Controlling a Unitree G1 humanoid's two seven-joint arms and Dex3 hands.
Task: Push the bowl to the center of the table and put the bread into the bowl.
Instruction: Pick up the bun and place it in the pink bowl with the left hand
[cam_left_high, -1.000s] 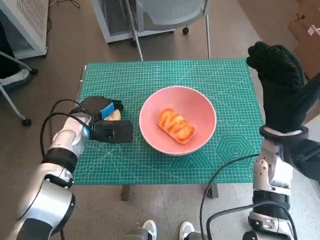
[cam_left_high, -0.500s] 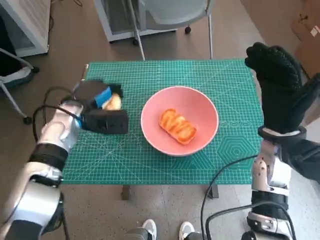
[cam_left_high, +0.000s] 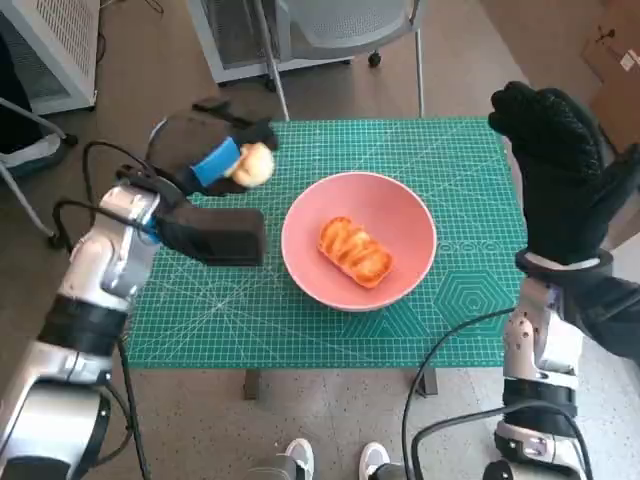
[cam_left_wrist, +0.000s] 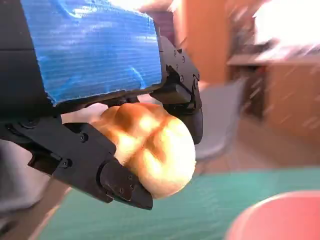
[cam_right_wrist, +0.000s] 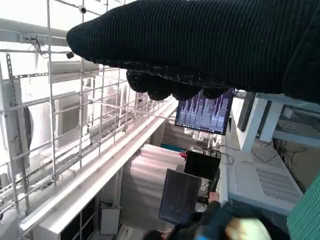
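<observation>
A pink bowl (cam_left_high: 400, 225) stands near the middle of the green mat and holds an orange-glazed bread (cam_left_high: 353, 251). My left hand (cam_left_high: 215, 160) is lifted above the mat's left side and grips a pale round bun (cam_left_high: 253, 165), to the left of the bowl. In the left wrist view the bun (cam_left_wrist: 152, 150) sits between the black fingers (cam_left_wrist: 120, 185), with the bowl's rim (cam_left_wrist: 277, 217) below it. My right hand (cam_left_high: 560, 165) is raised over the table's right edge, holding nothing, its fingers held together and curled over at the top.
The green cutting mat (cam_left_high: 250, 300) covers the small table. A chair base (cam_left_high: 300, 40) stands behind the far edge, and a white rack (cam_left_high: 50, 50) at far left. Cables hang by both arms. A person's feet (cam_left_high: 335, 462) show below the near edge.
My left hand has lifted the bun off the mat and carried it up and toward the far side, slightly nearer the bowl. The right hand and the bowl have stayed put.
</observation>
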